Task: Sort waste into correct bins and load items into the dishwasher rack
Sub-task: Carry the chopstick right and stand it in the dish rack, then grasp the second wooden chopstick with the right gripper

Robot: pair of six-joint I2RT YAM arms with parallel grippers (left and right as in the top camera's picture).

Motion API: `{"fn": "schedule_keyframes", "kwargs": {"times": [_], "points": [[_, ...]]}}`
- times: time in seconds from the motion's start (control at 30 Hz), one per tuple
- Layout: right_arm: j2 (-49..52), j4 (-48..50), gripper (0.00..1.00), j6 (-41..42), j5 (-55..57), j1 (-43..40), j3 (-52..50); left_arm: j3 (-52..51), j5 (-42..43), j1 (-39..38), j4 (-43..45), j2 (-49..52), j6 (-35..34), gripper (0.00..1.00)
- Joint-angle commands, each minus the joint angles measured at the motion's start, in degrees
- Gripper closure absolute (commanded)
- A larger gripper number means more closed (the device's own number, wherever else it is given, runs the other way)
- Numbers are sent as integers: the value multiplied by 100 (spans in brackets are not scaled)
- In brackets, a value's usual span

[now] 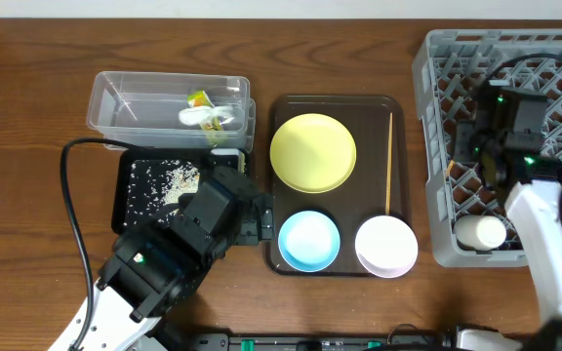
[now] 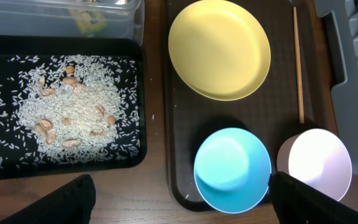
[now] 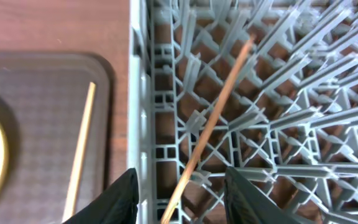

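Note:
The clear tub [image 1: 115, 102] holds the snack wrapper [image 1: 199, 100] and white scrap [image 1: 206, 117]. The black tray [image 1: 125, 210] holds rice scraps [image 2: 67, 106]. The yellow plate [image 1: 312, 152], blue bowl [image 1: 308, 240], pinkish-white bowl [image 1: 386, 245] and one chopstick [image 1: 390, 161] sit on the brown serving tray. My left gripper [image 2: 182, 205] is open and empty, above the tray's front left edge by the blue bowl [image 2: 232, 168]. My right gripper [image 3: 180, 183] is open over the grey rack [image 1: 437, 68]. The other chopstick [image 3: 213, 118] lies on the lattice between its fingers. The white cup [image 1: 480, 232] lies in the rack's front left corner.
The brown serving tray [image 1: 273, 185] stands between the black tray and the rack. The rack's left wall [image 3: 138, 74] runs beside the tray's chopstick [image 3: 82, 143]. A black cable [image 1: 71, 195] loops from my left arm above the table.

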Motion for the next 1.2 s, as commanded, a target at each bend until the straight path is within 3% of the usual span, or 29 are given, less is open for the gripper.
{"fn": "schedule_keyframes", "kwargs": {"times": [0.0, 0.1, 0.17, 0.2, 0.27, 0.67, 0.8, 0.87, 0.9, 0.93, 0.97, 1.0, 1.03, 1.13, 1.17], "points": [[-439, -46, 56, 236, -201, 24, 52, 63, -92, 24, -13, -26, 35, 9], [-693, -310, 58, 308, -195, 140, 52, 63, -92, 24, -13, -26, 35, 9], [-706, -507, 74, 529, -107, 140, 52, 63, -92, 24, -13, -26, 35, 9], [-667, -590, 87, 844, 26, 85, 44, 63, -92, 24, -13, -26, 35, 9], [-614, -643, 97, 1233, 22, -20, 44, 63, -92, 24, -13, -26, 35, 9], [-568, -739, 96, 1272, -1668, -111, 44, 63, -92, 24, -13, -26, 35, 9], [-590, -1043, 99, 640, -2640, 61, 44, 63, -92, 24, -13, -26, 35, 9], [-588, -1104, 91, 640, -2627, 317, 44, 63, -92, 24, -13, -26, 35, 9], [-568, -1115, 78, 640, -2581, 474, 44, 63, -92, 24, -13, -26, 35, 9], [-546, -1119, 71, 643, -2485, 649, 44, 63, -92, 24, -13, -26, 35, 9], [-498, -1130, 53, 645, -2319, 837, 44, 63, -92, 24, -13, -26, 35, 9], [-437, -1141, 26, 658, -2116, 1008, 42, 63, -92, 24, -13, -26, 35, 9], [-341, -1147, 17, 741, -1784, 1204, 42, 63, -92, 24, -13, -26, 35, 9], [68, -1150, 24, 1119, -673, 1663, 42, 63, -92, 24, -13, -26, 35, 9], [245, -1147, 35, 1329, -343, 1759, 42, 63, -92, 24, -13, -26, 35, 9]]}}
